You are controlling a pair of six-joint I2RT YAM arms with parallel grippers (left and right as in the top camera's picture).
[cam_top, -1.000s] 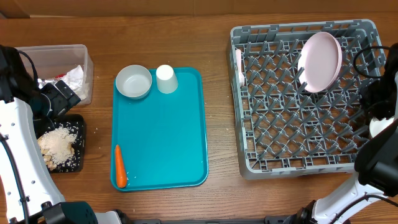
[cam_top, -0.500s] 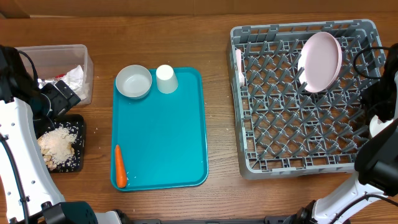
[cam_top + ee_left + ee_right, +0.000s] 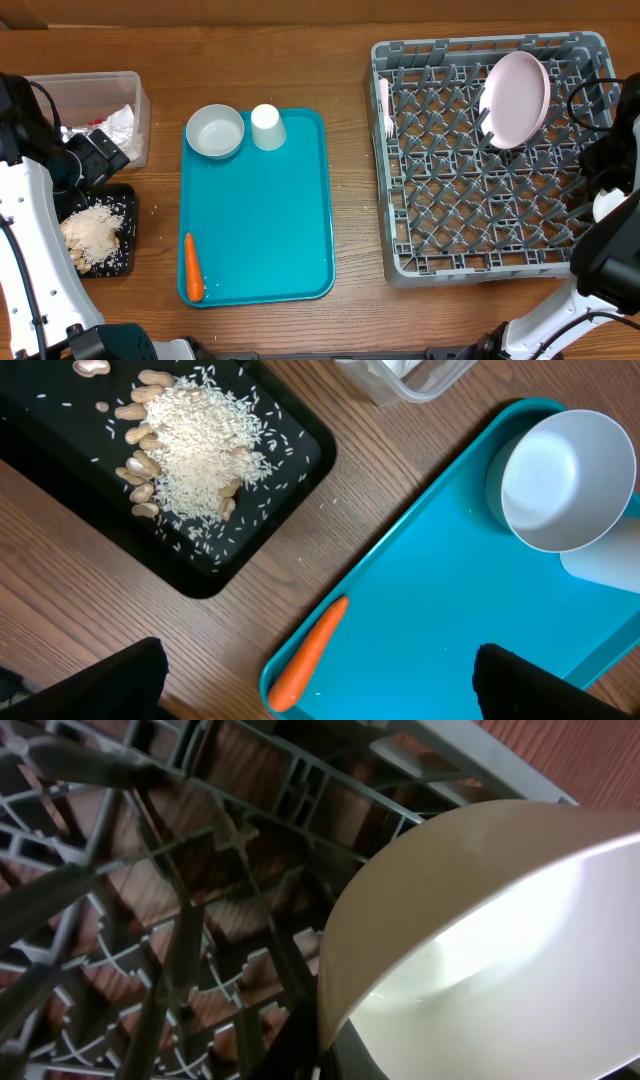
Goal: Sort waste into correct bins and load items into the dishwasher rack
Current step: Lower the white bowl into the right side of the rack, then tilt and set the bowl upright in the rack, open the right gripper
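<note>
My left gripper (image 3: 320, 672) is open and empty, hovering to the left of the teal tray, with the orange carrot (image 3: 308, 652) lying in that tray's front left corner. A white bowl (image 3: 215, 132) and a white cup (image 3: 267, 127) stand at the tray's far end. The black tray (image 3: 118, 262) holds pale nuts and white crumbs (image 3: 185, 450). The clear tub (image 3: 95, 88) holds the white napkin (image 3: 120, 122) and the foil. My right gripper (image 3: 322, 1045) is shut on the rim of the other white bowl (image 3: 500, 950), held over the right side of the grey rack (image 3: 470, 262). The pink plate (image 3: 515, 98) stands in the rack, and the fork (image 3: 385, 105) lies at its left edge.
The teal tray (image 3: 270, 220) sits between the bins and the rack. Upright pegs of the rack (image 3: 150, 950) stand close below and beside the held bowl. My left arm (image 3: 30, 200) runs along the table's left edge.
</note>
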